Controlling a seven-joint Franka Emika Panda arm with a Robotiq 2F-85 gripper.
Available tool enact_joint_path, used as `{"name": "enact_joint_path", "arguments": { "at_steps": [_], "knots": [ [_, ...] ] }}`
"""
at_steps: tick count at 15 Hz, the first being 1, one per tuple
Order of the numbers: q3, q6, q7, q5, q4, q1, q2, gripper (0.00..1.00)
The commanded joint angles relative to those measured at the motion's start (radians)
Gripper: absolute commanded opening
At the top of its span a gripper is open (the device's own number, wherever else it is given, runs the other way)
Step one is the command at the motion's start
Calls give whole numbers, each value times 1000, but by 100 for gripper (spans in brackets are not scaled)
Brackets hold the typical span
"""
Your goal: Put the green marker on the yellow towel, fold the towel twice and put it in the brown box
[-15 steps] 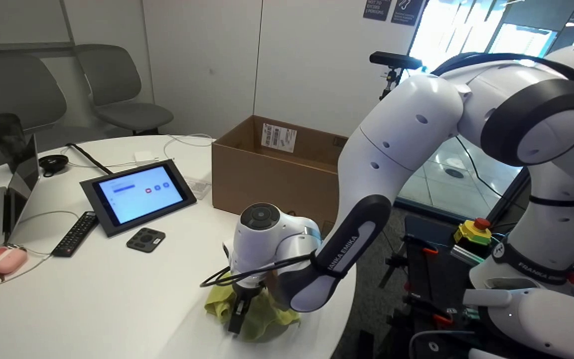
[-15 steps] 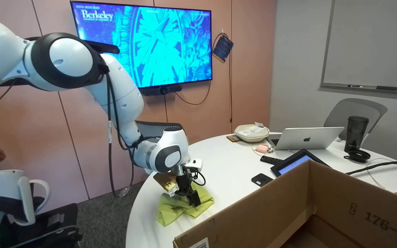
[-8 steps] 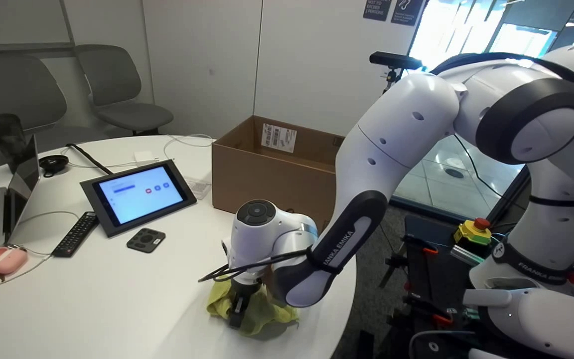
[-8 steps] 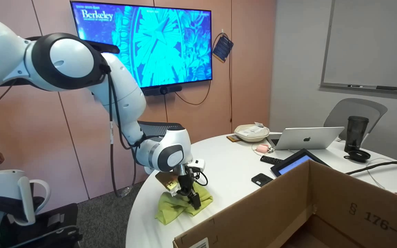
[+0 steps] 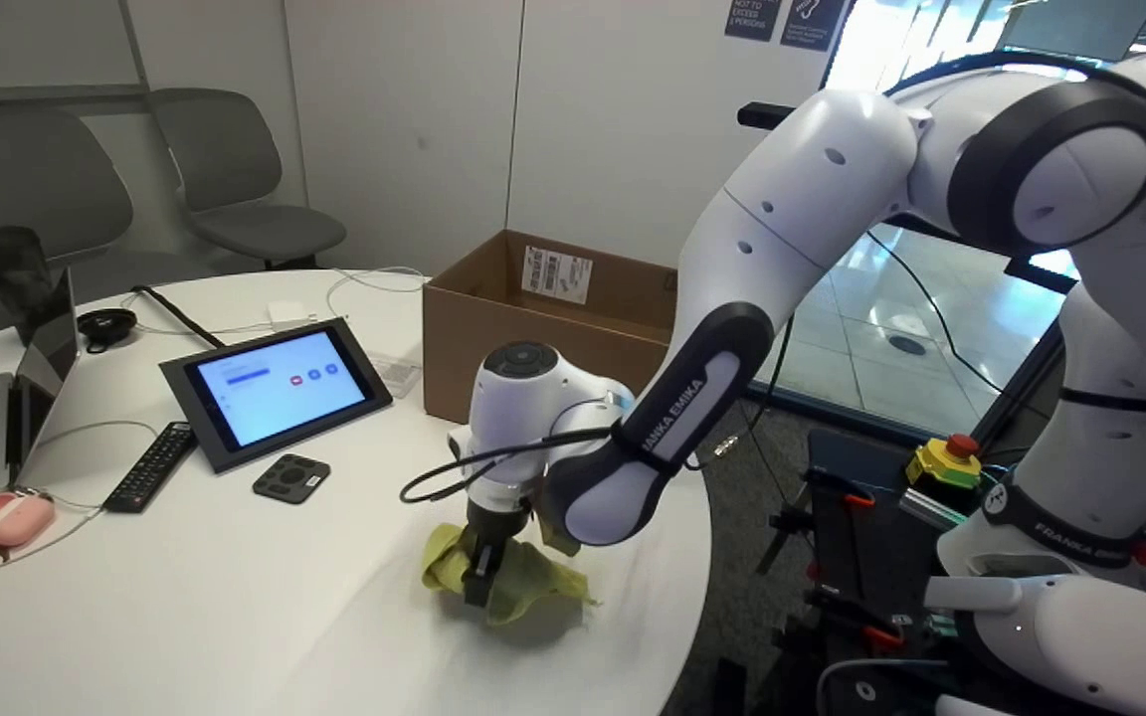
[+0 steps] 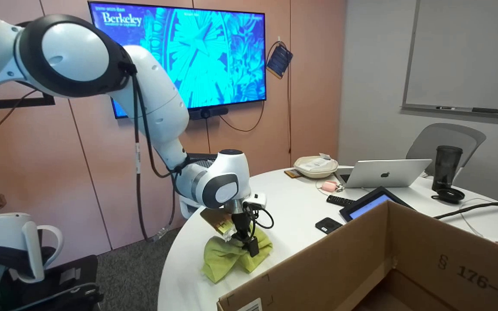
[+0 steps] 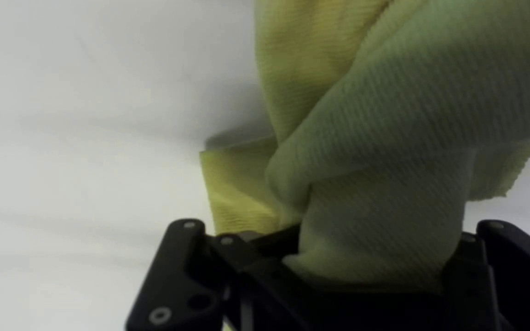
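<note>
In both exterior views, find the box [image 5: 469,343] standing open at the top, partly hidden behind the arm [image 5: 802,214] in an exterior view. On its inside walls, make out a white label [image 5: 556,275] and black print [image 6: 474,276], with a strip of brown floor [image 6: 389,298] below. Cannot see the rest of the inside.

Find the towel [image 6: 227,257] outside the box, bunched in the jaws over the tabletop [image 5: 285,587], near the curved edge [image 5: 687,607] on the robot's side. In the wrist view, see the jaws closed almost fully on a fold, gripping it from two sides; cannot tell the exact spread, with the tips hidden by cloth. Cannot see into the folds. See a shadow [image 5: 543,631] under the towel, but cannot tell resting from hanging there.

Past the curved edge, see dark carpet [image 6: 136,276]. Between towel and box, see a strip of white tabletop, and a broader stretch toward the tablet [image 5: 280,386], the small remote [image 5: 291,478] and the long remote [image 5: 150,467]. Farther across, make out a pale bowl [image 6: 316,174] with white paper [image 6: 314,164] on top, a pink case [image 6: 329,186], and a laptop [image 6: 388,175] with a dark tumbler [image 6: 446,168] near it. Cannot tell the contents of bowl, case or tumbler.
</note>
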Motion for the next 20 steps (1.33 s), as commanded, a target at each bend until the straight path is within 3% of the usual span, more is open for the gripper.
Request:
{"name": "enact_joint_path", "arguments": {
  "at_steps": [1,11,18,19,20],
  "knots": [
    [52,-47,-83,-12,-126,-98,-174,7],
    [112,-246,-187,63,-174,-294,-519,5],
    [90,-413,-95,174,-249,-313,-848,5],
    [60,-393,-149,202,-180,-353,-765,5],
    [44,-402,-135,207,-183,-361,-791,5]
  ]
}}
